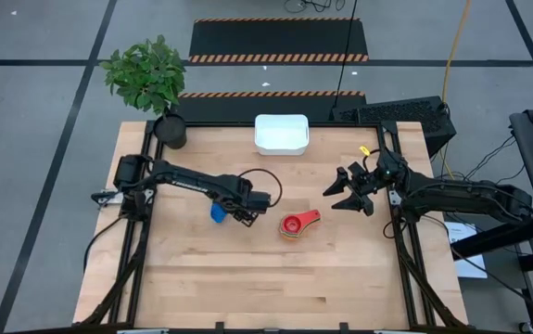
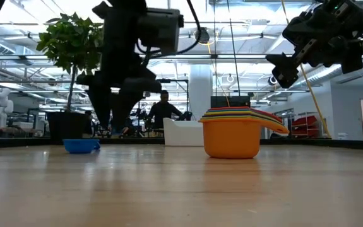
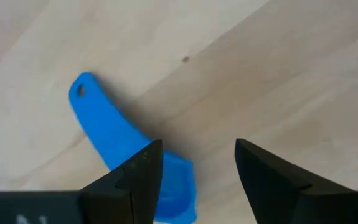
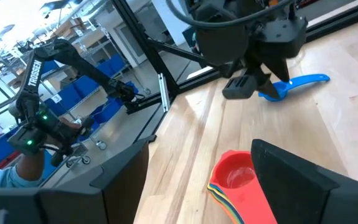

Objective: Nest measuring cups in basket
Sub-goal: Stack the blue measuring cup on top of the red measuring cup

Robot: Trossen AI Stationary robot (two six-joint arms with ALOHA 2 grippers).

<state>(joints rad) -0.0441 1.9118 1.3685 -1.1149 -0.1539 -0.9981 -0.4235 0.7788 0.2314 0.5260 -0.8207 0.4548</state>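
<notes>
A blue measuring cup lies alone on the wood, its bowl on the table and its handle flat. My left gripper hovers open just right of it and above it; in the left wrist view the cup's bowl shows beside one finger, apart from it. A stack of nested cups, red on top and orange at the bottom, stands mid-table. The white basket sits at the far edge. My right gripper is open and raised, right of the stack.
A dark pot with a green plant stands at the far left corner of the table. Black frame rails run along the table's sides. Bare wood stretches across the near half. People and shelving show in the room beyond.
</notes>
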